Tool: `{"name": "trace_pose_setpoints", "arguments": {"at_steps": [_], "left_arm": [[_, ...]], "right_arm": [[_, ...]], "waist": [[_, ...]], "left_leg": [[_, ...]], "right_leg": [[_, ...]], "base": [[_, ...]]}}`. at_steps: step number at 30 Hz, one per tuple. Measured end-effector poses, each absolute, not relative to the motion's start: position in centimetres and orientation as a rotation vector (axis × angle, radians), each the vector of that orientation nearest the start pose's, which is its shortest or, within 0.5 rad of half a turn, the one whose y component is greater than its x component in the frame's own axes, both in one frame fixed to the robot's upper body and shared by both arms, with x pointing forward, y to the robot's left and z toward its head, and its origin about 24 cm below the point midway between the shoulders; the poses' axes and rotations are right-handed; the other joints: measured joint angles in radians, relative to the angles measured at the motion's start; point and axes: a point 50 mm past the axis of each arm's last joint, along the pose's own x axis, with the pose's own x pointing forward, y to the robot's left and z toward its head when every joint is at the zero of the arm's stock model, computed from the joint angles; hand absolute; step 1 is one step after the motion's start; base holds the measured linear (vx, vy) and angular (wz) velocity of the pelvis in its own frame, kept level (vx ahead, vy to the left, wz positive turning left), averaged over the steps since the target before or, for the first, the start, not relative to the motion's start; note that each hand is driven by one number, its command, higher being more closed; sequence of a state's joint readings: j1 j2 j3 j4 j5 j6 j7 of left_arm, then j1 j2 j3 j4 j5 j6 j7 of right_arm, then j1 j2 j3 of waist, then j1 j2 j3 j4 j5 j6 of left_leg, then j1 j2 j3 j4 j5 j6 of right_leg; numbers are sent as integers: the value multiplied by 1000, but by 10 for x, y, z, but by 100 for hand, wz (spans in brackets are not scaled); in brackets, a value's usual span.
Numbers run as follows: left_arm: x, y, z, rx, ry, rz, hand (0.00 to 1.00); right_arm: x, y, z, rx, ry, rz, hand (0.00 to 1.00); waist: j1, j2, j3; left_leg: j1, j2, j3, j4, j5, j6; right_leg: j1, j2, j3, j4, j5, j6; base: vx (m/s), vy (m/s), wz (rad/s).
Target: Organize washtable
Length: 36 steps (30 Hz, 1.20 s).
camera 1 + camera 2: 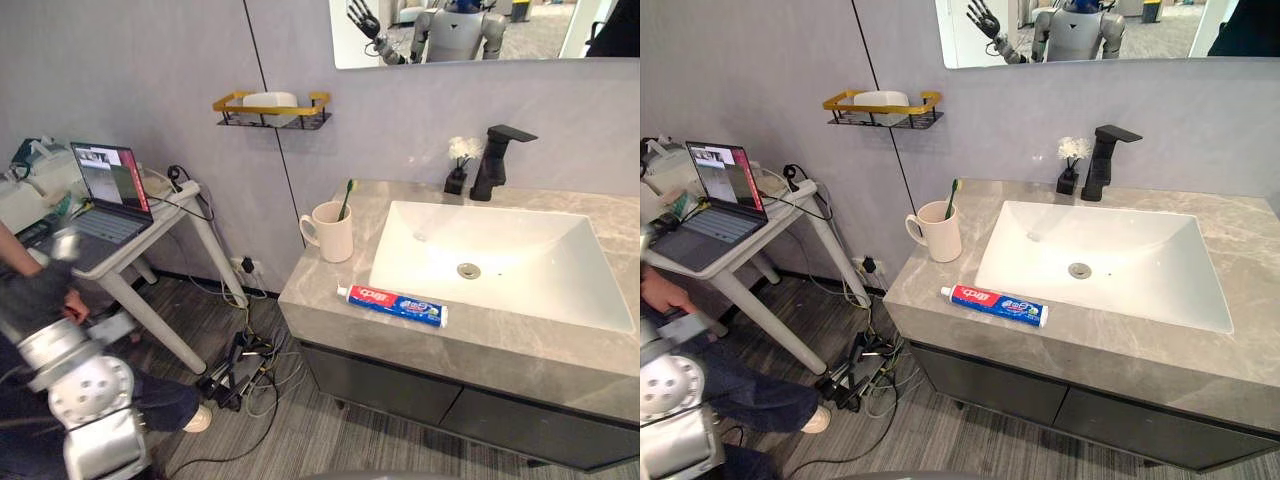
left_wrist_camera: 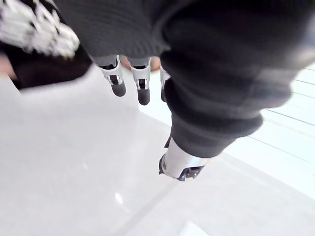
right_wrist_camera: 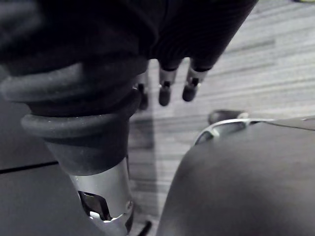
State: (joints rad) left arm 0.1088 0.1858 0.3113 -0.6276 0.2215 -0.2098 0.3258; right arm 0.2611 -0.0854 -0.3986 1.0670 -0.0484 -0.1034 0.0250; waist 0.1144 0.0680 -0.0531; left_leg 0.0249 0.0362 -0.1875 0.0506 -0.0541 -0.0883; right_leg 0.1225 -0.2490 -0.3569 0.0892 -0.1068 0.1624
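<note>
Laptop (image 1: 105,190) is sitting open on the side table (image 1: 150,322) at far left, with a person (image 1: 760,395) crouching beside it. Moving right, a shelf (image 1: 270,110) is hanging on the wall above the left end of the counter (image 1: 320,300). There the cup (image 1: 333,235) is standing upright, with the toothbrush (image 1: 345,200) leaning inside it. Just in front, the toothpaste (image 1: 395,304) is lying flat between the counter's front edge and the sink (image 1: 520,260), apart from the cup. Further right, the tap (image 1: 490,165) is rising behind the sink, a small vase (image 1: 456,182) beside it.

Both hands are away from the counter, the left raised and the right hanging. The left hand (image 2: 118,81) is showing straight, loose fingers with nothing in them. The right hand (image 3: 165,88) is dangling relaxed over the floor (image 3: 246,73), likewise empty.

The toothpaste is looking light, soft and glossy, so I'm guessing a hard squeeze would dent it or let it slip. Pinching across its middle, or near the stiffer cap end, is seeming safest. The cup is probably ceramic, heavier and breakable, and best gripped round the body.
</note>
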Motion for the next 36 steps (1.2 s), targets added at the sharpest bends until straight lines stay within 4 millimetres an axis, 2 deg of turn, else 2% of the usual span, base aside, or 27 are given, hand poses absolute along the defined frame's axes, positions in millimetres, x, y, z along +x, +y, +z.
{"name": "trace_pose_setpoints", "arguments": {"at_steps": [2, 4, 5, 7, 9, 12, 14, 16, 18, 21, 24, 26, 29, 34, 35, 36], "left_arm": [[179, 202, 200, 433, -867, 375, 0], [177, 161, 206, 429, -952, 41, 0], [178, 148, 205, 424, -971, -68, 0], [178, 133, 206, 378, -990, -215, 0], [184, 116, 203, 327, -980, -350, 0], [193, 100, 189, 378, -902, -537, 0], [196, 96, 181, 396, -857, -612, 0], [200, 93, 171, 401, -799, -683, 0], [208, 92, 156, 422, -705, -731, 0], [221, 92, 137, 483, -595, -781, 0], [235, 99, 115, 537, -471, -773, 0], [243, 106, 97, 616, -391, -742, 0], [246, 109, 88, 691, -358, -731, 0], [250, 108, 78, 752, -334, -707, 0], [252, 108, 76, 761, -327, -704, 0], [254, 108, 76, 765, -324, -701, 0]], "right_arm": [[15, -234, -163, 68, 1182, -428, 0], [19, -232, -162, 59, 1169, -408, 0], [18, -232, -162, 56, 1173, -402, 0], [18, -231, -163, 61, 1178, -396, 0], [11, -228, -165, 77, 1210, -383, 0], [8, -227, -167, 94, 1229, -391, 0], [11, -227, -167, 96, 1227, -387, 0], [12, -226, -168, 101, 1235, -382, 0], [15, -225, -169, 104, 1234, -373, 0], [18, -228, -168, 104, 1233, -359, 0], [22, -229, -168, 82, 1232, -326, 0], [26, -227, -168, 74, 1226, -303, 0], [31, -227, -168, 75, 1214, -300, 0], [36, -226, -167, 81, 1194, -284, 0], [38, -226, -167, 82, 1190, -282, 0], [40, -226, -167, 82, 1186, -280, 0]], "waist": [[-15, 0, 0], [-29, -1, -1], [-30, -3, -2], [-45, -7, -4], [-47, -12, -8], [-56, -13, -9], [-75, -13, -10], [-79, -14, -10], [-100, -17, -11], [-104, -21, -8], [-108, -21, -6], [-132, -25, -2], [-153, -29, 14], [-154, -26, 33], [-155, -34, 45], [-157, -26, 48]], "left_leg": [[5, 1, 4, 0, 0, 0], [4, 6, 20, -4, 1, 1], [9, 8, 29, -15, 0, 1], [11, 12, 41, -20, 0, 1], [14, 18, 57, -31, 3, -2], [25, 25, 82, -43, 9, -4], [25, 30, 97, -47, 9, -4], [26, 34, 111, -48, 9, -4], [26, 35, 115, -47, 9, -4], [32, 37, 124, -47, 8, -4], [32, 36, 137, -47, 6, -3], [29, 36, 138, -47, 5, -3], [24, 36, 144, -46, 5, -3], [20, 47, 182, -48, -6, -9], [21, 52, 190, -48, -10, -12], [25, 56, 192, -47, -11, -13]], "right_leg": [[0, 0, 4, 5, -3, -5], [-7, 1, 16, 10, -4, -6], [-8, 2, 25, 8, -4, -6], [-13, 5, 34, 1, -2, -6], [-22, 12, 53, -8, 10, -4], [-26, 20, 84, -25, 27, -1], [-31, 27, 100, -42, 39, -3], [-43, 33, 119, -54, 49, -6], [-41, 36, 124, -65, 55, -9], [-37, 42, 126, -93, 74, -16], [-37, 43, 140, -116, 86, -26], [-38, 43, 141, -124, 90, -30], [-41, 45, 145, -134, 96, -39], [-57, 57, 182, -165, 117, -35], [-59, 63, 190, -167, 120, -32], [-57, 66, 192, -170, 124, -30]], "base": [[-45, 5, -10], [-56, 8, -16], [-58, 6, -22], [-50, 5, -18], [-1, 6, -22], [62, 11, -28], [37, 13, -30], [43, 11, -26], [4, 3, -10], [-35, 3, -11], [-55, 11, -14], [-53, 9, -6], [-32, 7, -7], [12, 4, -23], [32, -11, -15], [49, -15, -13]]}}
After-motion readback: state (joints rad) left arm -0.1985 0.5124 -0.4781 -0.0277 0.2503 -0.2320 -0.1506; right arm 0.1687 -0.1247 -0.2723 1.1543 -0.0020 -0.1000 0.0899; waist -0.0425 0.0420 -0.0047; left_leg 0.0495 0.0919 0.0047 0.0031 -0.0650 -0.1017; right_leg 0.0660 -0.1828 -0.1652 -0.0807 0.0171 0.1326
